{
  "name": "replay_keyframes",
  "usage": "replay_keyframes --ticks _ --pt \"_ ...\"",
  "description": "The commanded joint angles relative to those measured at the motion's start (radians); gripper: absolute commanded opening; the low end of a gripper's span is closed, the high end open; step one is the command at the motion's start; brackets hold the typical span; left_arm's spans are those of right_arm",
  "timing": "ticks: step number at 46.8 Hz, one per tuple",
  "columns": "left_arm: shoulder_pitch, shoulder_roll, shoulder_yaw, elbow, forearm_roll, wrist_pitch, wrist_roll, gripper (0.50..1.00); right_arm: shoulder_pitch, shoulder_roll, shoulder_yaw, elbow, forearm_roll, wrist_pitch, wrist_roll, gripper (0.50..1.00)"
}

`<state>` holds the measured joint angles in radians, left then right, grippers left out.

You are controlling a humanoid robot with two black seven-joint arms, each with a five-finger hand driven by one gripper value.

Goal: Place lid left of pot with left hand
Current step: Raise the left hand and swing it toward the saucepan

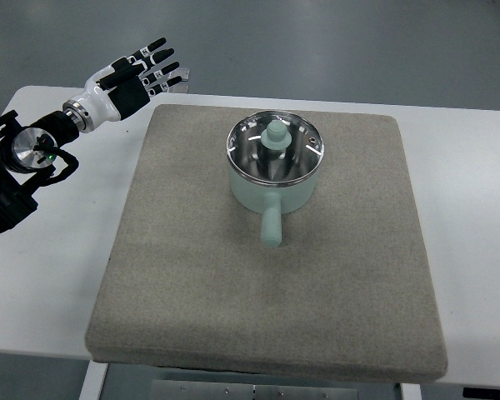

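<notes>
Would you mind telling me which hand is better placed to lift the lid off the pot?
The left. The left hand hangs open beyond the mat's far-left corner, with nothing between it and the lid on the pot. No right arm shows in the picture.

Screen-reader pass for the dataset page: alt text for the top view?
A mint-green pot with its glass lid on sits on a grey mat atop a white table. The left robot hand hovers open, upper left, holding nothing.

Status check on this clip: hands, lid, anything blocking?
Left hand open, off the mat's far-left corner. Lid on pot. Right hand unseen. Mat left of pot bare.
</notes>
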<state>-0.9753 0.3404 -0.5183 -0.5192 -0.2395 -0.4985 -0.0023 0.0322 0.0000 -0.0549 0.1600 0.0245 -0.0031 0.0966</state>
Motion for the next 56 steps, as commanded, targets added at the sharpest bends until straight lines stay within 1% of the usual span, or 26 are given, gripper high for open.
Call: replay_keyframes --ticks 1,31,38,41,47,56 --pt "-0.002 0.000 0.000 -0.004 0.000 -0.002 0.001 0.996 0.000 0.000 0.000 0.000 0.000 0.000 0.000 0.924" --pt "-0.034 0.006 0.000 0.001 0.000 0.011 0.001 0.994 0.000 0.000 0.001 0.000 0.000 0.000 0.000 0.924" --pt "-0.049 0.014 0.015 0.008 0.009 -0.003 0.001 0.994 0.000 0.000 0.000 0.000 0.000 0.000 0.000 0.924" --pt "-0.051 0.014 0.015 0.008 0.049 -0.011 -0.001 0.994 0.000 0.000 0.001 0.000 0.000 0.000 0.000 0.924" --pt "-0.053 0.020 -0.003 0.004 0.210 -0.057 -0.004 0.994 0.000 0.000 0.000 0.001 0.000 0.000 0.000 0.924" --pt "-0.071 0.029 0.000 -0.002 0.396 -0.112 -0.065 0.994 0.000 0.000 0.000 0.000 0.000 0.000 0.000 0.924"
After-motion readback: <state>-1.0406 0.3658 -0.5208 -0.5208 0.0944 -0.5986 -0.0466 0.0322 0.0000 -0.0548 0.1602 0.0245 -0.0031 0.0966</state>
